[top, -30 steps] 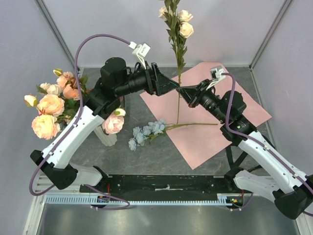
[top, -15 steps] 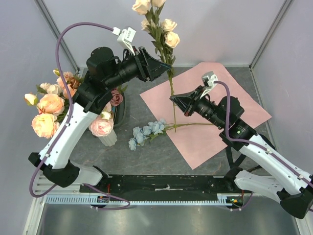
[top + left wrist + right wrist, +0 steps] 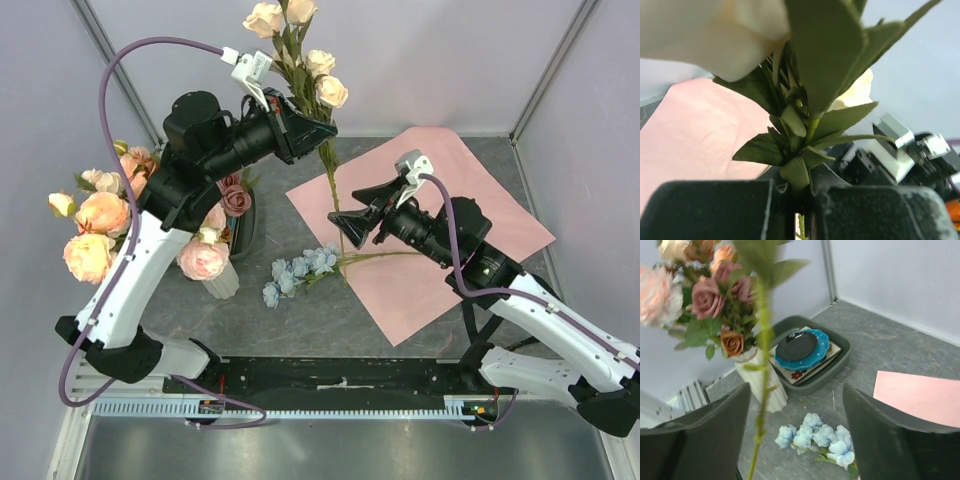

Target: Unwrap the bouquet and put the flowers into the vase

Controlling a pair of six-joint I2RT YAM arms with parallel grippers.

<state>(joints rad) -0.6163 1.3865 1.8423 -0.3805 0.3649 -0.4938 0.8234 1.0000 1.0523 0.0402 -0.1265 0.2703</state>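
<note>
**Tall sprig on one grip, crowded vase**

Nearest, a blue spray (image 3: 300, 268) lies flat on the bench (image 3: 330, 320), its stem running onto the pink paper (image 3: 450, 230). The vase (image 3: 222, 283) stands at the left, already packed with roses, just beside a dark tray (image 3: 835, 365).

The right tool (image 3: 345, 225) has its jaws apart, with the green stem (image 3: 325, 175) passing between them. It holds nothing. Farther back, the left tool (image 3: 318, 135) is clamped on that stem among the leaves, holding the cream roses (image 3: 300, 50) high.

Risks, as I judge them:
- The sprig is long and top-heavy on a single grip, so it may swivel or slip in the tool.
- Its low end could catch on the right tool's fingers as it is carried left.
- The vase looks small for its load. Pushing in another stem could tip it or knock out blooms.
- The left arm hangs close over those blooms.

Count:
- Tools: two.
- Vase, paper sheet and tray: one each.
- Loose sprigs: two, one held and one lying.
- Cream heads: five.
- Heads in the vase: about twelve, some hidden.
</note>
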